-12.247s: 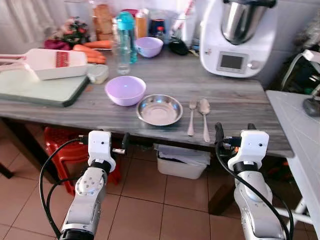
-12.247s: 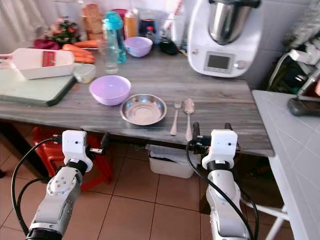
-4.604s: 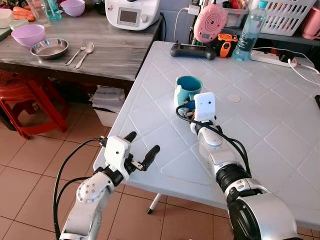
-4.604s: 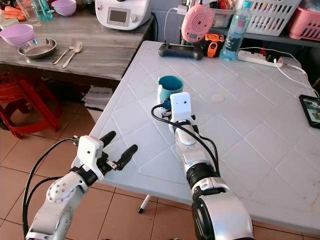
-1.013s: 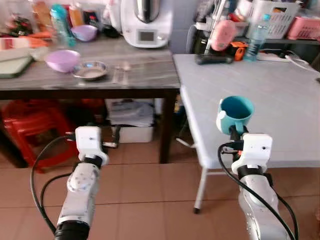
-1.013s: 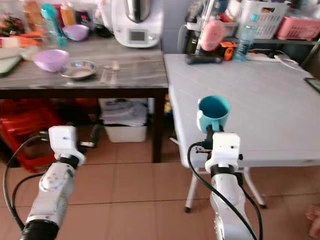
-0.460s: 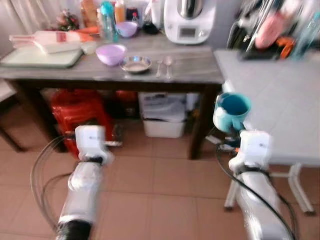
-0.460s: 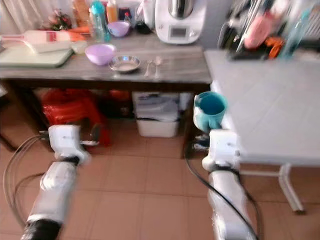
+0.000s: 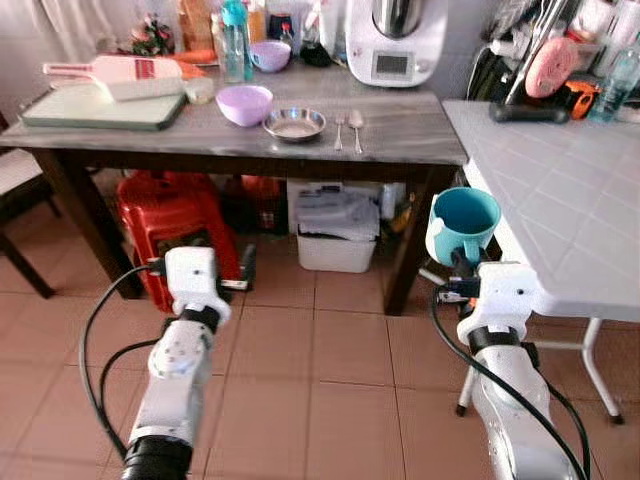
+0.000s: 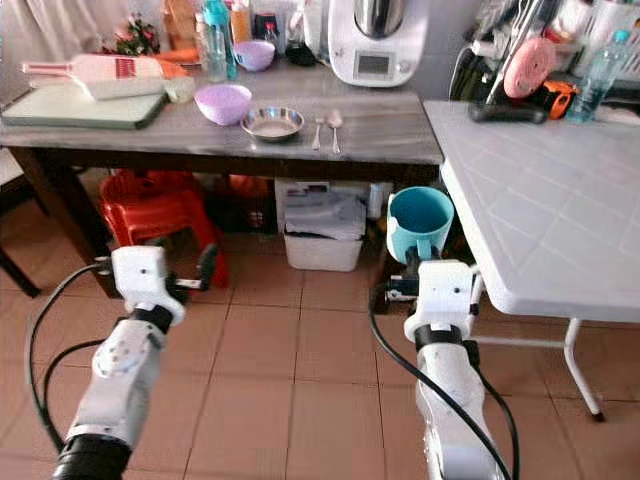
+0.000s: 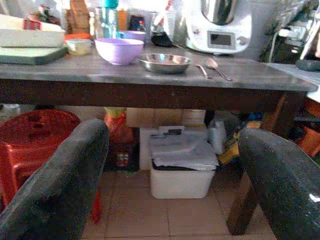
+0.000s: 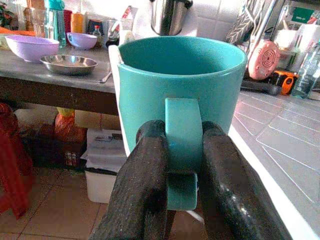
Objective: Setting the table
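My right gripper is shut on the handle of a teal mug, which it holds upright in the air beside the corner of the white table. The mug looks empty. Ahead stands a grey wooden table. A purple bowl, a steel bowl, a fork and a spoon lie on it. My left gripper is open with nothing in it. It is held level, a little above table height, and points towards that table.
Under the wooden table are a red stool and a white bin. A kitchen machine, a cutting board and bottles crowd the table's back. Tiled floor lies between me and the table.
The view has swung left and sharpened, so the wooden table is now straight ahead. The mug, once standing on the white table, stays lifted in my right gripper.
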You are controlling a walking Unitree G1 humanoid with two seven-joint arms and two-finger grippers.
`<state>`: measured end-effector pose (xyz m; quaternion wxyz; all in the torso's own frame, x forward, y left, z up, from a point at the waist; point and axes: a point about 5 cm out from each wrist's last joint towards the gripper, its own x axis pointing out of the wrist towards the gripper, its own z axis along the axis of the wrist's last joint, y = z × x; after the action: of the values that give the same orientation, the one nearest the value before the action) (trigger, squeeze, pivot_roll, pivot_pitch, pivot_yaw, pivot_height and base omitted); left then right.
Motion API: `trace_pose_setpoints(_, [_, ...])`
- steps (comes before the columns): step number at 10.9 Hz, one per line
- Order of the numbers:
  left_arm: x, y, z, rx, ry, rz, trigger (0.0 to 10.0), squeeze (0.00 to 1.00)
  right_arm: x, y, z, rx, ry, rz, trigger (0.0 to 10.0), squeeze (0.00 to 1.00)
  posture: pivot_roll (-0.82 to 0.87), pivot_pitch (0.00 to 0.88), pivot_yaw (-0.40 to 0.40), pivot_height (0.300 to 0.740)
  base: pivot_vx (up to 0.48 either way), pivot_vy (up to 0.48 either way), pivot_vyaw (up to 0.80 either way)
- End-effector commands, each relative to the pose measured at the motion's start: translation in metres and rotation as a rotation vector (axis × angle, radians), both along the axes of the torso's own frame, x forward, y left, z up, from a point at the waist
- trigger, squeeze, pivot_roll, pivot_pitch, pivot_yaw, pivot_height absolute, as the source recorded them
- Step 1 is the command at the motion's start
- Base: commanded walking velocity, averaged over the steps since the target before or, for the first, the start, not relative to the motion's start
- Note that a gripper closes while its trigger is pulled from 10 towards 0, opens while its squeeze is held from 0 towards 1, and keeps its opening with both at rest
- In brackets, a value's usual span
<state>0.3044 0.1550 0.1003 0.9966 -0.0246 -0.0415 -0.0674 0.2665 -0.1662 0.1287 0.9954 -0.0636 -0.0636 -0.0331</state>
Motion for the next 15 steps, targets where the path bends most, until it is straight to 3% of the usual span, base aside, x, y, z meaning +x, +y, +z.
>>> trace_pose_setpoints(1, [-0.0003,0.0017,0.0028,-0.002,-0.005,-0.01,10.0,0.0,0.0039,-0.0001,0.0061,-0.007,-0.028,0.008,10.0,0.0,0.01,0.02,-0.021,0.74,0.251,0.0,0.0])
trace_pose_setpoints(6, [-0.0009,-0.0021,0.0014,-0.014,0.004,-0.03,10.0,0.0,0.0068,0.0003,0.0067,-0.015,-0.031,0.026,10.0,0.0,0.01,0.017,-0.024,0.74,0.308,0.0,0.0])
trace_pose_setpoints(12, [-0.0013,-0.0048,0.0023,-0.026,0.005,-0.047,10.0,0.0,0.0089,0.0005,0.0068,-0.019,-0.039,0.029,10.0,0.0,0.01,0.013,-0.024,0.74,0.324,0.0,0.45])
trace_pose_setpoints(15, [-0.0018,-0.0067,0.0025,-0.032,0.007,-0.059,10.0,0.0,0.0072,0.0002,0.0053,-0.016,-0.038,0.025,10.0,0.0,0.01,0.027,-0.019,0.74,0.325,0.0,0.0])
